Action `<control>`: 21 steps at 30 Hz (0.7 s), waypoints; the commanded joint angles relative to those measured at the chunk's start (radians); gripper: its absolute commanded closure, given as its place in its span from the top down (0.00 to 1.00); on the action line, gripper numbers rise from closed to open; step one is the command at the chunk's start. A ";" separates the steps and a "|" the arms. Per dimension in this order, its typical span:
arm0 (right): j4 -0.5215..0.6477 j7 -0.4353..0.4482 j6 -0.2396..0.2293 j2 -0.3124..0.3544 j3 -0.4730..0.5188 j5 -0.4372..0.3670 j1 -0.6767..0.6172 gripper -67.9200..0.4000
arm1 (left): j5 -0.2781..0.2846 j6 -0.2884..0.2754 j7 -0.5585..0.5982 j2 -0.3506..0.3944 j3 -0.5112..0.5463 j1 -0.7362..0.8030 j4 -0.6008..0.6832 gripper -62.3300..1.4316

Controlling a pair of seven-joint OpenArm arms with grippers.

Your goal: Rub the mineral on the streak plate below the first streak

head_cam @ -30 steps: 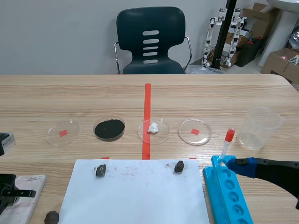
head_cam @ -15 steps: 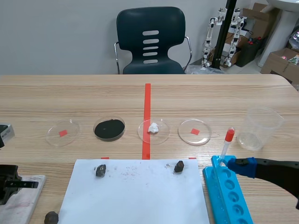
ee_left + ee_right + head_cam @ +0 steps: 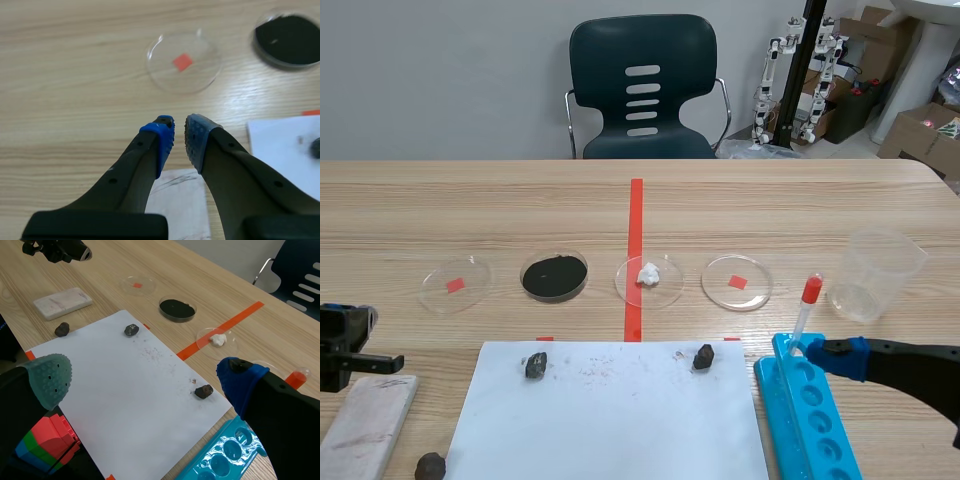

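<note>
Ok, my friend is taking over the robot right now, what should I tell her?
Left tool: almost shut, nothing seen in it, above the streak plate.
Right tool: open, empty, by the blue tray.
One mineral lies on the table beside the plate; two other minerals sit on the white paper.
Done: faint marks on the plate; a second streak, I cannot tell.
Left: probably grab the mineral, rub below the first streak.

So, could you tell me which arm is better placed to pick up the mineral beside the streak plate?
Left. The left end effector hangs over the streak plate, with the mineral close by; the right end effector sits by the blue tray, across the paper.
</note>
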State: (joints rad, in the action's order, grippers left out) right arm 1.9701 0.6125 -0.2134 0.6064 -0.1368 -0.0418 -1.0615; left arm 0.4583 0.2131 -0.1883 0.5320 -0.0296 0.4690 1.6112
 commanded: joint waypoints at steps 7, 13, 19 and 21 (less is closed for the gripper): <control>0.023 0.015 0.004 -0.003 0.008 -0.011 0.000 0.89 | -0.174 -0.219 0.210 -0.013 0.004 0.141 0.169 0.18; 0.023 0.015 0.004 -0.003 0.008 -0.011 0.000 0.89 | -0.305 -0.322 0.401 -0.069 0.004 0.256 0.220 0.18; 0.023 0.015 0.004 -0.003 0.008 -0.011 0.000 0.89 | -0.377 -0.322 0.467 -0.097 0.004 0.373 0.249 0.18; 0.023 0.015 0.004 -0.003 0.008 -0.011 0.000 0.89 | -0.402 -0.321 0.500 -0.100 0.004 0.410 0.261 0.18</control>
State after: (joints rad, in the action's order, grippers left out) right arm 1.9701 0.6125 -0.2134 0.6064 -0.1368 -0.0418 -1.0615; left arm 0.0578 -0.1074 0.2901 0.4347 -0.0296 0.8711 1.8412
